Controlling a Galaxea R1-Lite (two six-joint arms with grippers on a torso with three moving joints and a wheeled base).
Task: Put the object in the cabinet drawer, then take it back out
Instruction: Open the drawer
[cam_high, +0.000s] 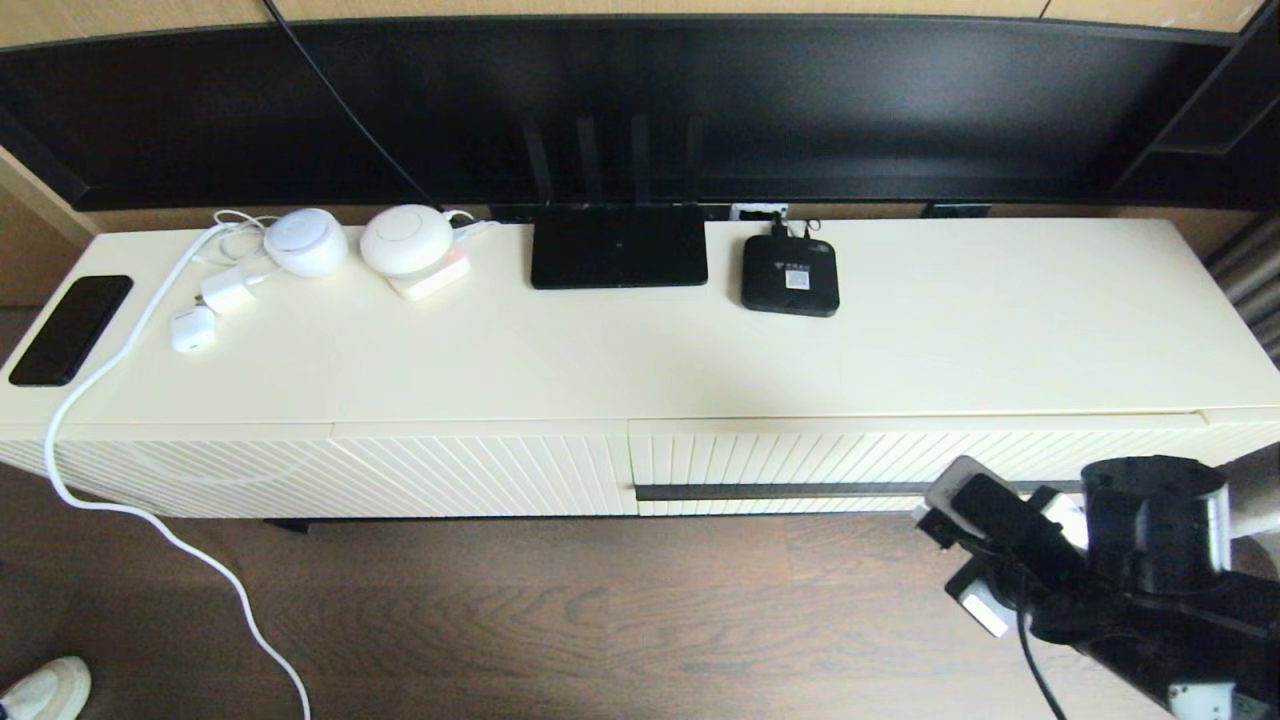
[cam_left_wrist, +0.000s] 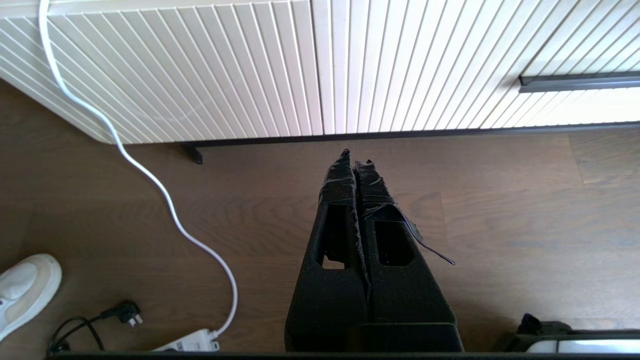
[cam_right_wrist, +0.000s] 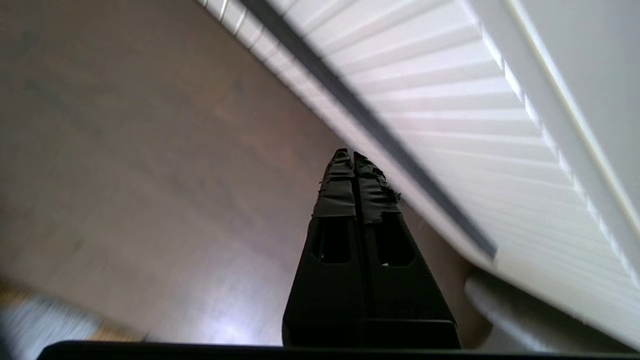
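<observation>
The cabinet drawer (cam_high: 900, 450) is shut; its vertically ribbed cream front carries a long dark bar handle (cam_high: 780, 491). The black organizer box is not in any view. My right gripper (cam_right_wrist: 351, 155) is shut and empty, low over the wooden floor just in front of the drawer's handle (cam_right_wrist: 365, 120), near its right end. The right arm (cam_high: 1120, 560) shows at the lower right of the head view. My left gripper (cam_left_wrist: 356, 157) is shut on nothing, hanging over the floor before the cabinet's base, left of the handle (cam_left_wrist: 580, 82).
On the cabinet top lie a flat black router (cam_high: 618, 246), a small black set-top box (cam_high: 789, 276), white devices (cam_high: 405, 240) and a dark phone (cam_high: 70, 328). A white cable (cam_high: 150, 520) trails to the floor. A power strip (cam_left_wrist: 190, 342) and a shoe (cam_left_wrist: 25, 290) lie left.
</observation>
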